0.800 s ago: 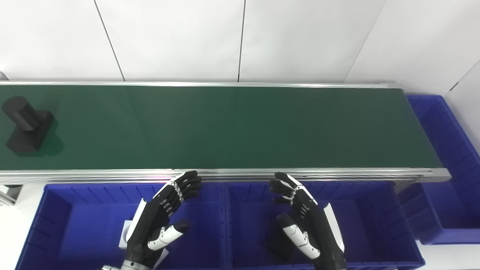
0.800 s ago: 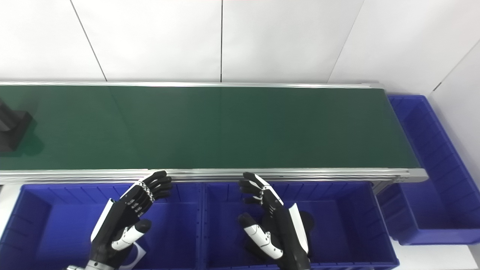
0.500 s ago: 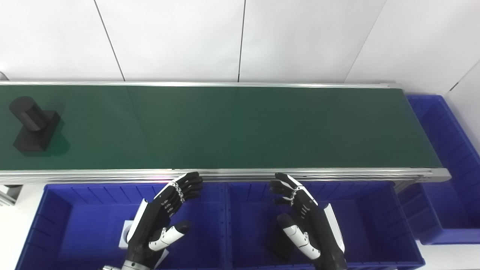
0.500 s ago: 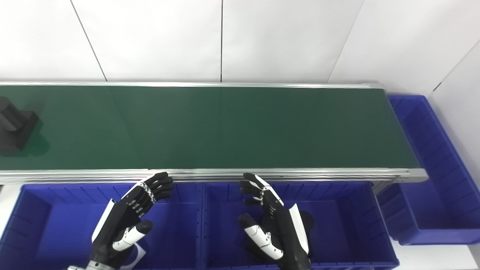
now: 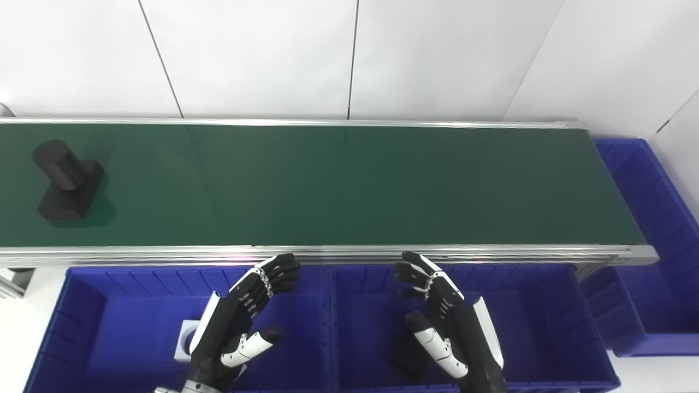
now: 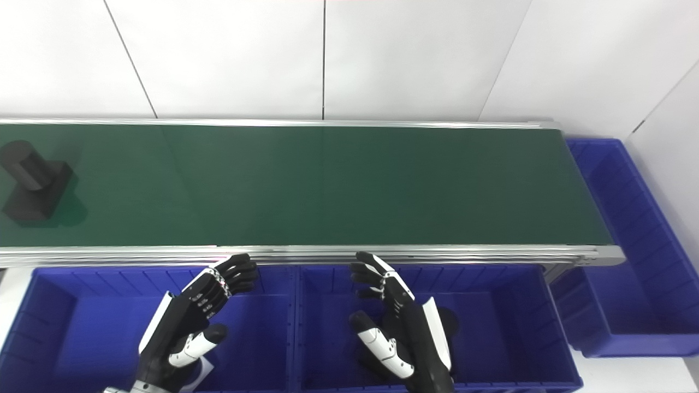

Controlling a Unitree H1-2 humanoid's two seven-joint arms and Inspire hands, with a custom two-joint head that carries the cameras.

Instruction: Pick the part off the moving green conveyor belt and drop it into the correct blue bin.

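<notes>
The left hand (image 5: 240, 322), black with white panels, hovers palm inward above the left blue plastic bin (image 5: 93, 327), its fingers spread and slightly curled, holding nothing. The right hand (image 5: 445, 322), built the same way, faces it across a gap above the middle blue plastic bin (image 5: 551, 322), fingers likewise apart and empty. Just beyond both sets of fingertips runs the aluminium side rail (image 5: 349, 252) of the long green conveyor belt (image 5: 349, 185). The part, a matte black block with a stubby black cylinder rising from it (image 5: 68, 180), sits on the belt far out to the left of the left hand and well apart from it, near the picture's left edge. Under the left hand's wrist a small white part with a round hole (image 5: 187, 339) lies on the bin floor. Beneath the right hand a dark part (image 6: 446, 322) rests in the middle bin, mostly hidden. Far to the right of the right hand, a third blue plastic bin (image 5: 655, 218) stands at the belt's end.
</notes>
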